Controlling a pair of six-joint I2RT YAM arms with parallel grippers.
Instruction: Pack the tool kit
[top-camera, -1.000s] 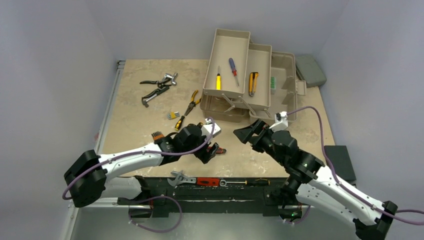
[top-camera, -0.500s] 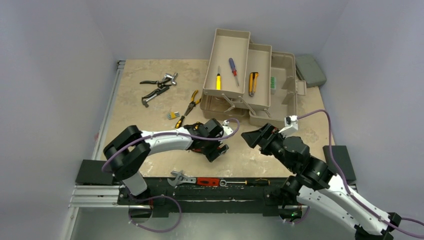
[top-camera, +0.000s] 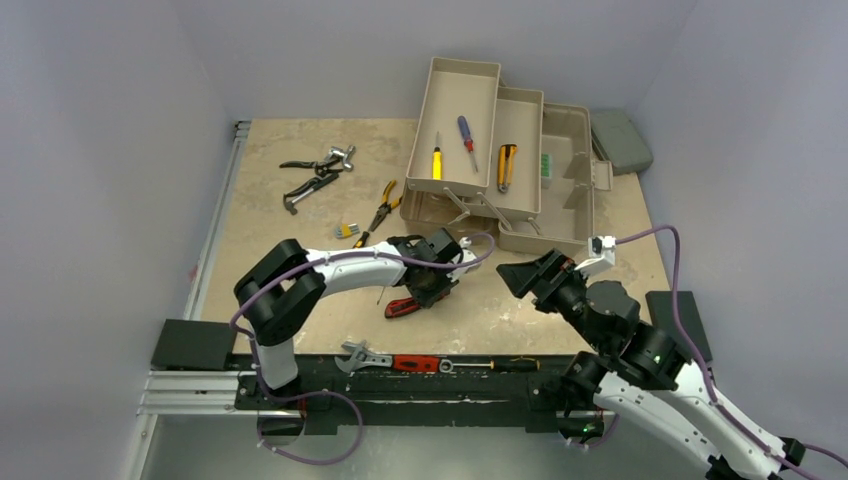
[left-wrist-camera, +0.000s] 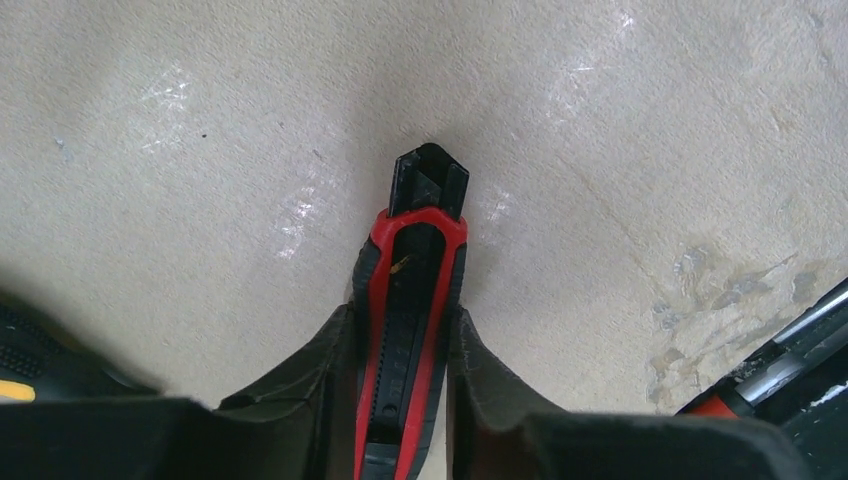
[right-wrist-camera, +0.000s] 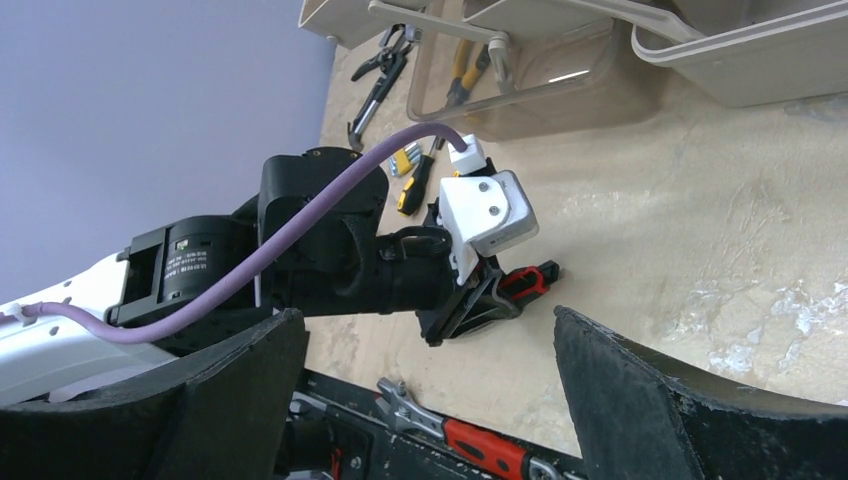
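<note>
A red knife (top-camera: 402, 306) is clamped between the fingers (left-wrist-camera: 325, 365) of the left claw (top-camera: 430, 287), near the front middle of the table (top-camera: 265, 235). In the left wrist view the knife's black tip is pointed away from the claw, close over the table; whether it is touching cannot be told. The right claw (top-camera: 522, 275) is held spread wide with nothing in it, just right of the left claw and aimed toward it.

The toolbox (top-camera: 567, 165) is set at the far right of the table, opened, with its two trays folded out to the left. A yellow screwdriver (top-camera: 436, 158) and a blue-handled screwdriver (top-camera: 466, 130) are laid in the far tray (top-camera: 470, 90), and a yellow knife (top-camera: 507, 165) in the next one. Yellow-handled pliers (top-camera: 380, 213) are left on the table just left of the toolbox, with darker pliers (top-camera: 315, 172) farther left.
</note>
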